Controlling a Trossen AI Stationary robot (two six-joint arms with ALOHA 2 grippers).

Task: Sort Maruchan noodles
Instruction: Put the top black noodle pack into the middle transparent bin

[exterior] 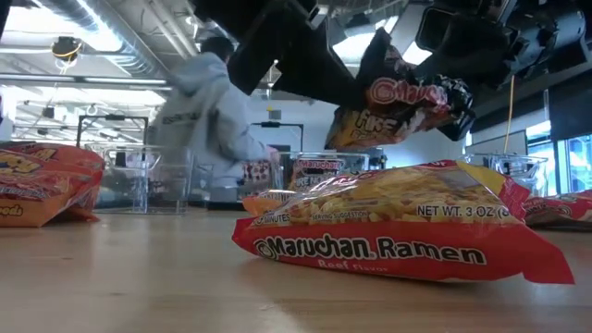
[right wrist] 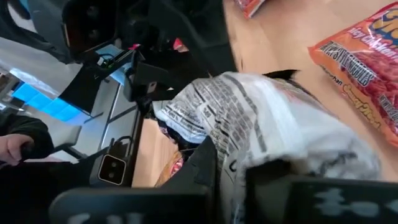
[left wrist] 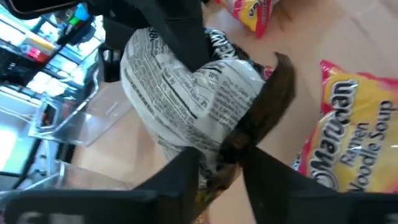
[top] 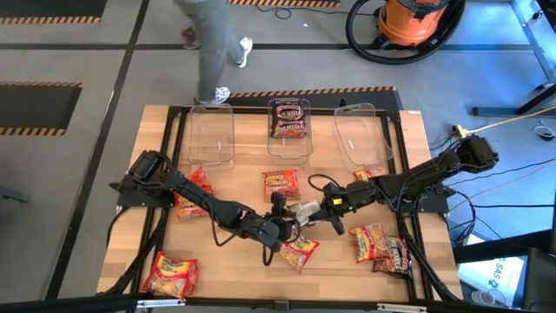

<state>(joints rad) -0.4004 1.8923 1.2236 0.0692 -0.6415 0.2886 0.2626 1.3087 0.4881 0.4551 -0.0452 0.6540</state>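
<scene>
Both my grippers meet over the middle of the table on one dark maroon-black noodle packet [top: 301, 211], held in the air with its white printed back up. The low view shows this packet [exterior: 398, 100] hanging well above the wood. My left gripper [top: 283, 226] comes from the left and is closing on one end. My right gripper [top: 318, 207] comes from the right and is shut on the other end. A red beef packet [exterior: 407, 231] lies flat on the table just below them. Another dark packet [top: 289, 119] lies in the middle clear bin. My left gripper is closing on the packet's dark crimped end seam [left wrist: 258, 127] between its two fingers [left wrist: 185, 177]. The packet is lifted clear of the table and bulges away from the fingers, white back showing. My right gripper pinches the opposite end of the packet [right wrist: 249, 146] between its two fingers [right wrist: 208, 165]; the fingers hide the exact edge. The packet is off the table and stretches away toward the other gripper.
Three clear bins stand along the far edge: left [top: 211, 137], middle [top: 306, 143], right [top: 360, 139]. Red and orange packets lie scattered [top: 193, 193], [top: 281, 184], [top: 171, 274], [top: 369, 242], [top: 395, 254]. A person [top: 213, 43] stands beyond the far edge.
</scene>
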